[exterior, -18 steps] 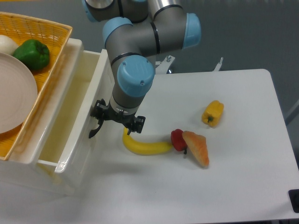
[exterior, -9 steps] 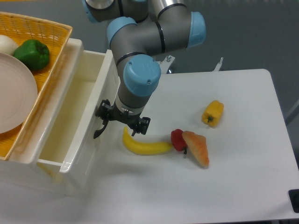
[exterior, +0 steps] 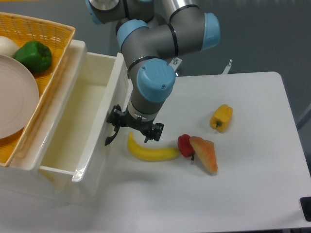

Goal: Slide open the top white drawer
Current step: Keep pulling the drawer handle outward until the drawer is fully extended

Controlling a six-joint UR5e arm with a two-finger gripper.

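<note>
Drawer partly out, gripper hooked at its front and well above the fruit.

The black two-finger gripper (exterior: 134, 131) sits at the curved black handle (exterior: 112, 135) of the glossy white plastic top drawer (exterior: 77, 121); whether its fingers clamp the handle I cannot tell. If the pull goes on, the gripper could slip off the handle or pass over the yellow banana (exterior: 151, 151) well below it. The drawer, deep and empty, juts from under the yellow woven basket (exterior: 46, 63) at the table's left.
</note>
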